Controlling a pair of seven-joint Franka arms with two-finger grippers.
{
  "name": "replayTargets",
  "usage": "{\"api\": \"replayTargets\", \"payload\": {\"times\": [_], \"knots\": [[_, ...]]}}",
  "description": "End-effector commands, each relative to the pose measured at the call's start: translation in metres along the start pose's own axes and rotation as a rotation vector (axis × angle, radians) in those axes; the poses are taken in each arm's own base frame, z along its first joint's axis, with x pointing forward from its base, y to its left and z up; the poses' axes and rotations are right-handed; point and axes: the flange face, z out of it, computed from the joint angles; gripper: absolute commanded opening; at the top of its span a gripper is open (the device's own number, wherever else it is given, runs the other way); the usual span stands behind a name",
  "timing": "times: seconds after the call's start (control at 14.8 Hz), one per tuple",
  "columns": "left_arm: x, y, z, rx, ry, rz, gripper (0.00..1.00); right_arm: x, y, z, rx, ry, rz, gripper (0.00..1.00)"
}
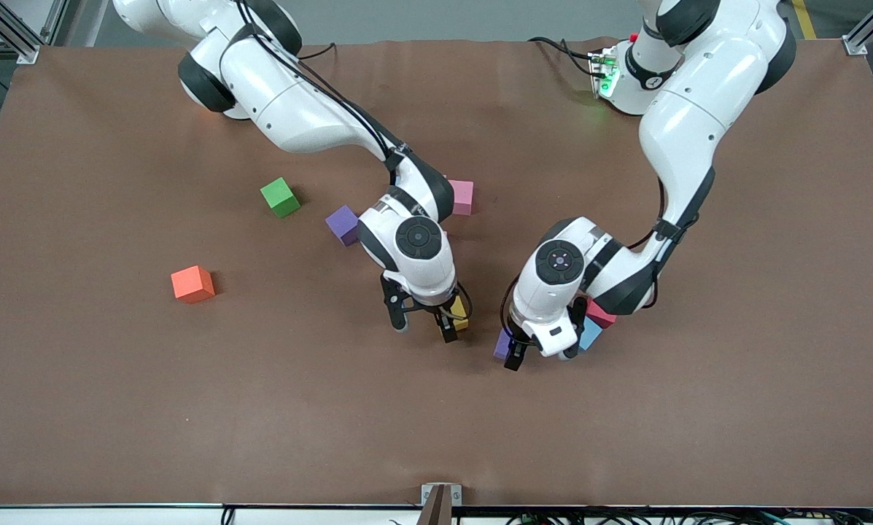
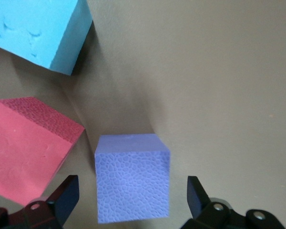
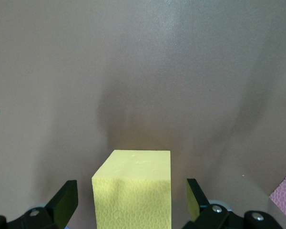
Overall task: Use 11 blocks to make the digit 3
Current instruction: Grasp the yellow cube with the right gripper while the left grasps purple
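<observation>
Both arms are at the pick-up step: the left gripper [image 2: 132, 200] hangs with fingers spread around a small purple foam cube [image 2: 132, 183], the right gripper [image 3: 132, 202] likewise around a yellow foam cube [image 3: 133, 188], both mid-table. Next, I'd say, each must pinch squarely.
</observation>
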Motion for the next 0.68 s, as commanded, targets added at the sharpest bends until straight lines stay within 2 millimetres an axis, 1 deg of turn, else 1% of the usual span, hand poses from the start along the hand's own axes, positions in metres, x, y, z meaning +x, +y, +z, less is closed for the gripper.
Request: {"api": "replayTargets", "payload": {"times": [0.0, 0.14, 0.27, 0.34, 0.41, 0.47, 0.54, 0.61], "knots": [[-0.005, 0.003, 0.012, 0.012, 0.006, 0.007, 1.0, -0.005, 0.0, 0.004, 0.011, 0.0, 0.027, 0.96], [-0.004, 0.002, 0.018, 0.019, 0.007, 0.008, 1.0, -0.008, 0.001, 0.006, 0.008, -0.007, 0.043, 0.87], [-0.002, 0.003, 0.021, 0.02, 0.007, 0.004, 1.0, -0.009, 0.003, 0.007, 0.0, -0.013, 0.083, 0.82], [-0.001, 0.002, 0.023, 0.023, 0.007, 0.003, 1.0, -0.009, 0.003, 0.007, -0.006, -0.013, 0.086, 0.73], [0.001, 0.002, 0.023, 0.023, 0.007, 0.0, 1.0, -0.009, 0.004, 0.008, -0.012, -0.012, 0.086, 0.46], [0.002, 0.002, 0.023, 0.023, 0.009, -0.001, 1.0, -0.006, 0.003, 0.009, -0.015, -0.008, 0.077, 0.3], [0.003, 0.003, 0.023, 0.023, 0.009, -0.003, 0.98, 0.0, 0.001, 0.008, -0.018, -0.01, 0.046, 0.18], [0.005, 0.003, 0.023, 0.023, 0.007, -0.006, 0.87, -0.001, 0.002, 0.006, -0.027, -0.012, -0.054, 0.1]]}}
